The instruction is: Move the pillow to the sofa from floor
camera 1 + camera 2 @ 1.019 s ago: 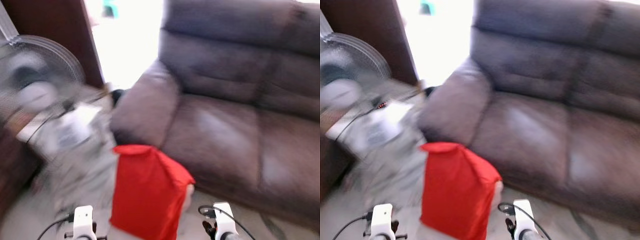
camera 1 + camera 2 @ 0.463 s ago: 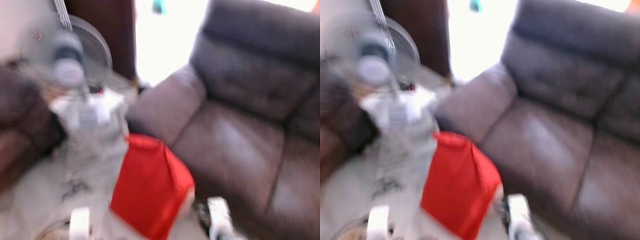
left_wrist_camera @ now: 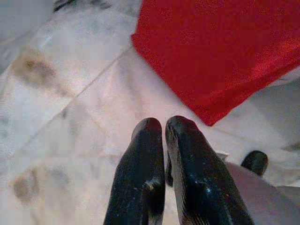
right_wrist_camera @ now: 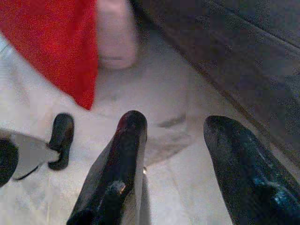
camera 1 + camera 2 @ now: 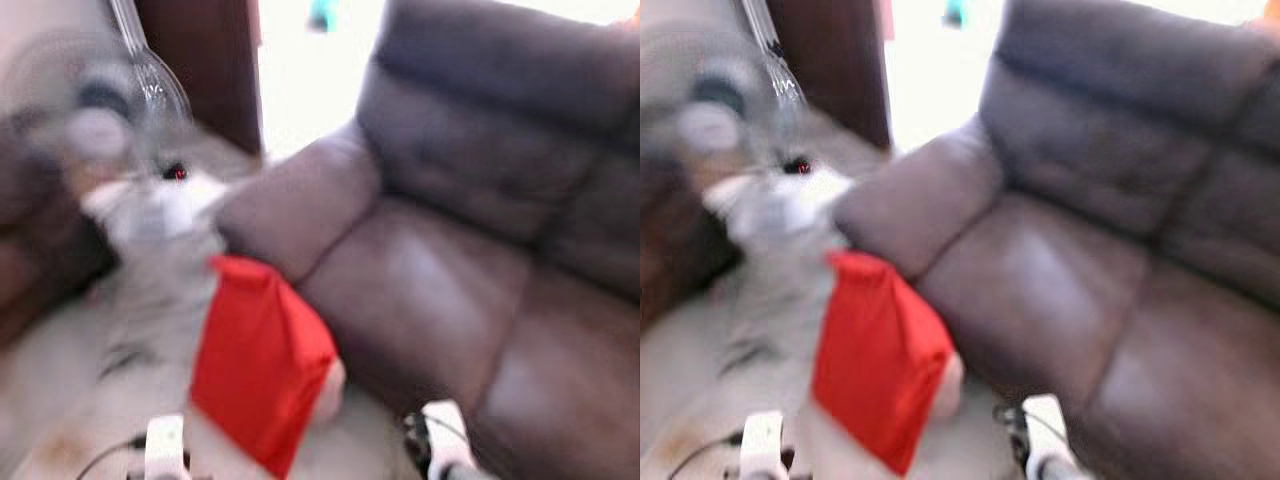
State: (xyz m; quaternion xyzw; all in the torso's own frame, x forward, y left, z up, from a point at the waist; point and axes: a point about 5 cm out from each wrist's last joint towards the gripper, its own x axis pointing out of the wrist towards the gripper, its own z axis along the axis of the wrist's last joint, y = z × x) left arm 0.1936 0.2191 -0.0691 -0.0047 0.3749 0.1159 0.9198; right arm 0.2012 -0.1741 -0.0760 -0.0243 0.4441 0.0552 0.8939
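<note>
Since the earlier frames the whole head view has swung and blurred, which is the camera turning with the robot rather than anything on the floor shifting; the pillow now sits a little further to the robot's left in the picture than it did half a second ago.

The left gripper (image 3: pixel 163 127) hangs low over the pale tiled floor (image 3: pixel 70 108) with its two black fingers pressed together, holding nothing, the pillow's lower edge just ahead of the tips. The right gripper (image 4: pixel 176 129) has its fingers spread apart, also empty, with the pillow off to one side and the dark base of the sofa (image 5: pixel 470 250) on the other.

The red pillow (image 5: pixel 258 362) is on the floor, propped up against the front of the sofa near its armrest (a pale patch shows at its lower right corner, perhaps the inner cushion peeking out of the cover). It looks soft and light, likely to sag and fold when lifted, and the cloth should not slip much. A pinch on one corner would probably only bunch the cover; squeezing the body between both grippers from its two side edges seems the surer hold. Beyond it, to the robot's left, stands a fan (image 5: pixel 100 110), too blurred to describe further.
</note>
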